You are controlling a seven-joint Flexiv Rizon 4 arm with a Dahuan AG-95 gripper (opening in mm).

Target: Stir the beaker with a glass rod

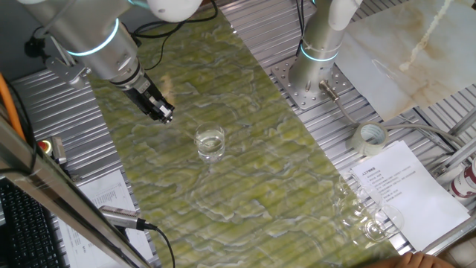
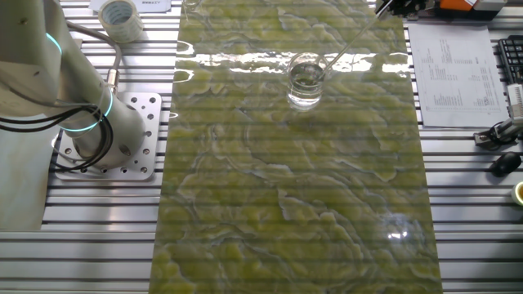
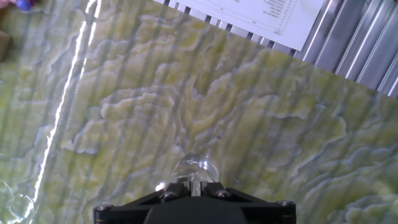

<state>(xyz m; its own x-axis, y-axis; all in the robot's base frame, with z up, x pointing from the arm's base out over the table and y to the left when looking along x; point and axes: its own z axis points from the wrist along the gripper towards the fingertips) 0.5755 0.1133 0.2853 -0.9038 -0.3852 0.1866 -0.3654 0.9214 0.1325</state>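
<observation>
We see the gripper [image 1: 165,114] closed on the rod [image 2: 350,41], which slants down into the beaker [image 2: 305,82] on the green mat [image 2: 294,188].

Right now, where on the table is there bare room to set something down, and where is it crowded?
The green mat lies bare from the beaker to its far end. A narrower bare strip separates the beaker from the gripper. The mat corner by the glass vessels, printed sheet and tape roll is crowded.
</observation>
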